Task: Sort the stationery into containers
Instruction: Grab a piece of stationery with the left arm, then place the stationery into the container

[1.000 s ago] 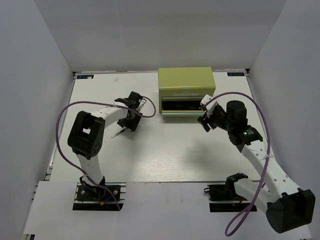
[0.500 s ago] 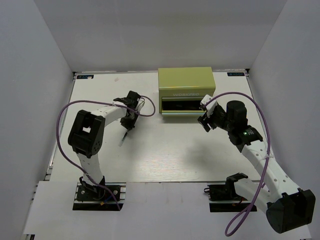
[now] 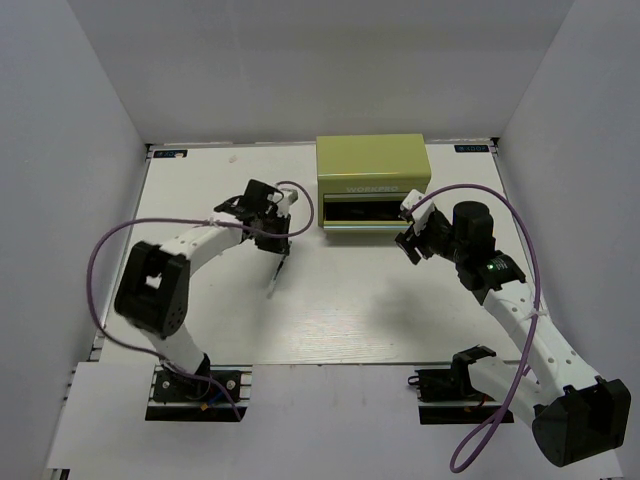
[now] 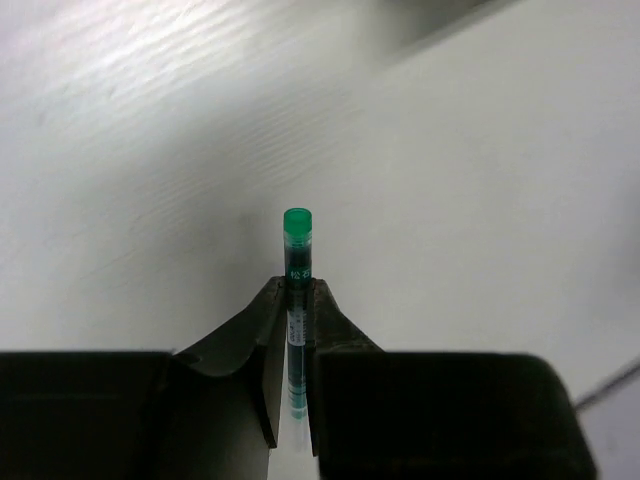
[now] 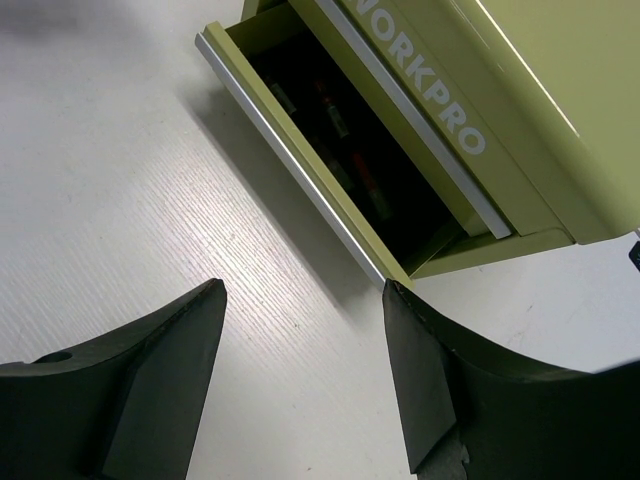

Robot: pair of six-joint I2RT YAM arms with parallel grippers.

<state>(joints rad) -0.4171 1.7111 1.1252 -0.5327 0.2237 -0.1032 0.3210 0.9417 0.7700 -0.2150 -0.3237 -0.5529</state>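
My left gripper [image 4: 296, 292] is shut on a thin green-tipped pen [image 4: 297, 232], whose cap sticks out past the fingertips above the white table. From above, that gripper [image 3: 279, 250] hangs left of the olive-green tool chest [image 3: 372, 168], and the pen [image 3: 273, 278] points toward the near edge. The chest's lower drawer [image 5: 300, 150] stands open, with several red-tipped pens [image 5: 347, 135] lying inside. My right gripper [image 5: 302, 300] is open and empty, just in front of the drawer's right end, as the top view also shows for the right gripper [image 3: 405, 228].
The white table [image 3: 330, 310] is walled in by grey panels on three sides. The chest stands at the back centre with "WORKPRO" lettering [image 5: 420, 90] on its closed upper drawer. Purple cables loop beside both arms.
The left gripper closed on the green-tipped pen, lifted it off the table and carried it right, toward the chest. The right arm has stayed still.
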